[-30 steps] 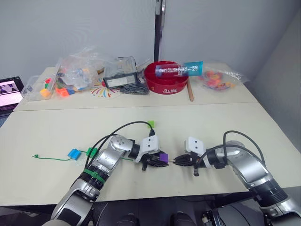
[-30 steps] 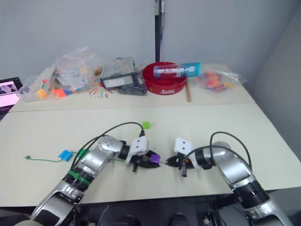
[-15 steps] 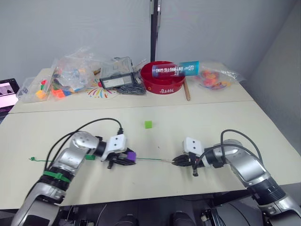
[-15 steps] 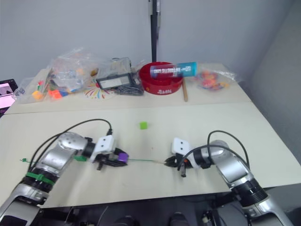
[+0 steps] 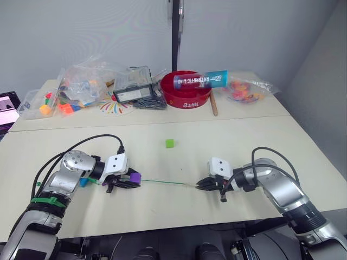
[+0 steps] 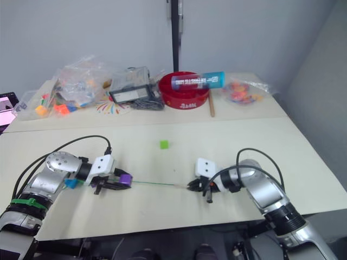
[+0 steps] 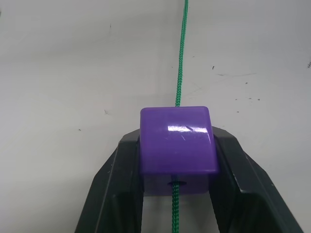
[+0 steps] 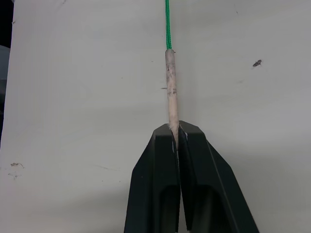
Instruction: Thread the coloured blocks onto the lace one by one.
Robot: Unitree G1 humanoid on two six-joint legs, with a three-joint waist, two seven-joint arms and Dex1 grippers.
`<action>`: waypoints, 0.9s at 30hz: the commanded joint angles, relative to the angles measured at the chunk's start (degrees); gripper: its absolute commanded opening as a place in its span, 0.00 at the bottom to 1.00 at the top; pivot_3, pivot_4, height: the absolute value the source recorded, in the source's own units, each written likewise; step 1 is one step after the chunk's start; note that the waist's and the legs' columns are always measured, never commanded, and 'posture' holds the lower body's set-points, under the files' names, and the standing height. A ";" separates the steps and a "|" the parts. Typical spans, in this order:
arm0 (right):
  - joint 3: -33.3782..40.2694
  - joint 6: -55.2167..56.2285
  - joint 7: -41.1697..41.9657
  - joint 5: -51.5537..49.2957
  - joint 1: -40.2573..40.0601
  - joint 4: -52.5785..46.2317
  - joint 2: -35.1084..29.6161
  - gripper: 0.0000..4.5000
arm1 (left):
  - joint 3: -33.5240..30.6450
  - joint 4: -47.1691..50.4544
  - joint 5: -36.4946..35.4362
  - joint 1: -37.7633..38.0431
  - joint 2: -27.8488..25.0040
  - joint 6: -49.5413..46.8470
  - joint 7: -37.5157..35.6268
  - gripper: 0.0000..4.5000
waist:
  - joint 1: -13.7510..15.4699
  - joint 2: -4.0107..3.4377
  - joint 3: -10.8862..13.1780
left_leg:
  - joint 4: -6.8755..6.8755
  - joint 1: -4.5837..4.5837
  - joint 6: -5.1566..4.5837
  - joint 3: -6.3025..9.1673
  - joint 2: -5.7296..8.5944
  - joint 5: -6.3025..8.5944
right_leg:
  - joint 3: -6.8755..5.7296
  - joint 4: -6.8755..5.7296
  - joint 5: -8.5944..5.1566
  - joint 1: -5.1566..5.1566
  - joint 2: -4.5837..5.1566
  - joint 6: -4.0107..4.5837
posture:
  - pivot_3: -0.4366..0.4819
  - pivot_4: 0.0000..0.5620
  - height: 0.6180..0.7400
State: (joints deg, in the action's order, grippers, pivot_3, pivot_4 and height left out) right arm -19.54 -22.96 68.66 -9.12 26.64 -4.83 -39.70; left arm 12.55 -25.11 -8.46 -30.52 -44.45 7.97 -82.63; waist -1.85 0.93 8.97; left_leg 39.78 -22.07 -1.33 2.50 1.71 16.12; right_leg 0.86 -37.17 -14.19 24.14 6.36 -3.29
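Currently the left gripper clamps a purple block on the lace, at the table's near left. The right gripper pinches the pale tip, near centre. Too hard a pull could likely slip the tip free.

— Any room between the two claws?
— The lace stretches taut across that gap. Behind it the desk lies bare except for one light green block.
— The far edge?
— Crowded: red bowl, bags.
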 commanded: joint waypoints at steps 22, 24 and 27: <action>0.01 -1.91 -1.14 -0.34 2.76 -2.64 2.93 0.00 | -2.75 19.89 -6.55 -0.82 1.17 -19.09 0.24 0.93 | 0.97 0.01 0.02 | 0.07 -0.27 -0.06 0.03 0.09 0.04 | -0.02 0.00 0.01 0.06 0.08 -0.02 | 0.48 0.27 1.00; -0.18 -2.83 -1.56 -0.45 3.40 -3.22 3.68 0.00 | -1.72 21.48 -5.86 -0.56 3.30 -19.98 2.04 0.93 | 0.97 0.01 0.02 | 0.07 -0.26 -0.06 0.04 0.09 0.04 | -0.02 -0.01 0.01 0.06 0.07 -0.02 | 0.48 0.27 1.00; -0.53 -4.06 -2.20 -0.35 4.22 -3.99 4.66 0.00 | 0.05 22.13 -4.27 -0.22 7.05 -20.89 5.51 0.93 | 1.04 0.01 0.02 | 0.07 -0.26 -0.06 0.05 0.11 0.03 | -0.02 -0.01 0.01 0.05 0.08 -0.02 | 0.48 0.27 1.00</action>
State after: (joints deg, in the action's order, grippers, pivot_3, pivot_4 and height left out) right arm -20.10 -26.48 66.95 -9.17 29.83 -6.47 -35.18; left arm 11.81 -4.50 -13.31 -30.55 -38.16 -12.64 -79.07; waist -0.81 0.94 8.99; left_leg 39.85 -22.35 -1.38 2.54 1.83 16.15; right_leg 0.84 -37.19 -14.18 24.19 6.45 -3.31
